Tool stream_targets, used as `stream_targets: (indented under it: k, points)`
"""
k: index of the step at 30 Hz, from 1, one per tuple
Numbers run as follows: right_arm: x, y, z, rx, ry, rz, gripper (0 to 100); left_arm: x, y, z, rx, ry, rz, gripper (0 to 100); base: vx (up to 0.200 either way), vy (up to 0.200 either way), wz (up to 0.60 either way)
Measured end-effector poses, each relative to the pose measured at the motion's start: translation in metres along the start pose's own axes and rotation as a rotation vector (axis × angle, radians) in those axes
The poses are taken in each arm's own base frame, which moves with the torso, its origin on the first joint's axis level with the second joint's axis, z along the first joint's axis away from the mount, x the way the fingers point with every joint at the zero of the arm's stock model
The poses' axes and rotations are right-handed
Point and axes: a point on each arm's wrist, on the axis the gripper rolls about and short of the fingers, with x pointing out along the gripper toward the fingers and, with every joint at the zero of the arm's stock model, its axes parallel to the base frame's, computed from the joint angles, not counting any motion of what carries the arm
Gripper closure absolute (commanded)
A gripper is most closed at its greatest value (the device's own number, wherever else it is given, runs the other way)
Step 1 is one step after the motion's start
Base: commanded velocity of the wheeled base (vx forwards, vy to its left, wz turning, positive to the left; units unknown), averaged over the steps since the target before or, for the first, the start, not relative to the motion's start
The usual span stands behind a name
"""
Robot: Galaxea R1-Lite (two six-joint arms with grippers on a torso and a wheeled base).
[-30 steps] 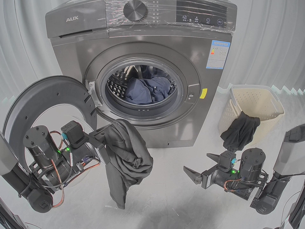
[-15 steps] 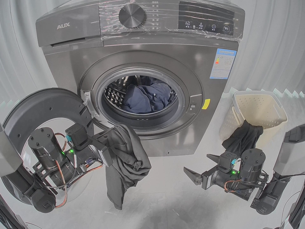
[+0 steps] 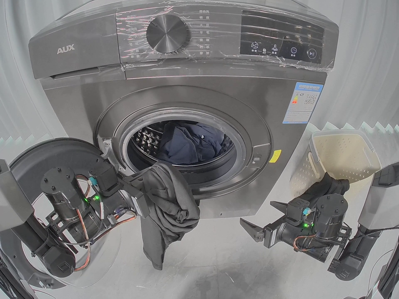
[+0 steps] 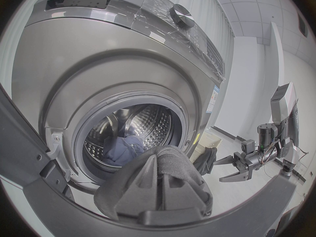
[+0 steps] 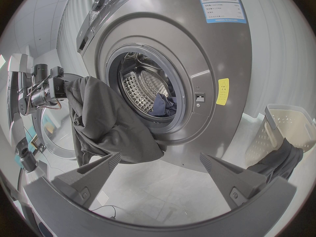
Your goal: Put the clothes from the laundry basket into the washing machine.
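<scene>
Garment [image 3: 168,206] hangs centre-left, pinched in the left gripper's [image 3: 139,184] closed fingers, which it mostly hides; lower right, the right gripper's [image 3: 257,213] fingers spread wide, empty.

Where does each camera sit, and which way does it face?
Head: on the head, looking down at the washer; left gripper and right gripper show.
Left wrist: on the left arm, facing the drum; left gripper shut on garment.
Right wrist: on the right arm, facing the washer front; right gripper open.
All share washer and garment.
</scene>
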Motion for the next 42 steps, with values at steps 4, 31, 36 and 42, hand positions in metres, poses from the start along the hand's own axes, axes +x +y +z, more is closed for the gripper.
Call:
stream_targets:
  k: [4, 31, 36, 42]
  points:
    - [0.0, 0.0, 0.0, 0.0, -0.001, 0.0, 0, 0.0, 0.0, -0.001, -0.001, 0.005, 0.0, 100, 0.2, 0.0, 0.0]
    - [-0.008, 0.006, 0.002, -0.005, -0.004, 0.024, 0, 0.023, -0.02, -0.013, 0.007, 0.018, -0.028, 100, 0.037, 0.0, 0.0]
    - [-0.01, 0.006, 0.003, -0.006, -0.004, 0.026, 0, 0.038, -0.021, -0.03, 0.002, 0.058, -0.033, 100, 0.0, 0.0, 0.0]
    - [-0.011, 0.007, 0.004, -0.007, -0.007, 0.028, 0, 0.067, -0.017, -0.045, -0.006, 0.052, -0.026, 100, 0.0, 0.0, 0.0]
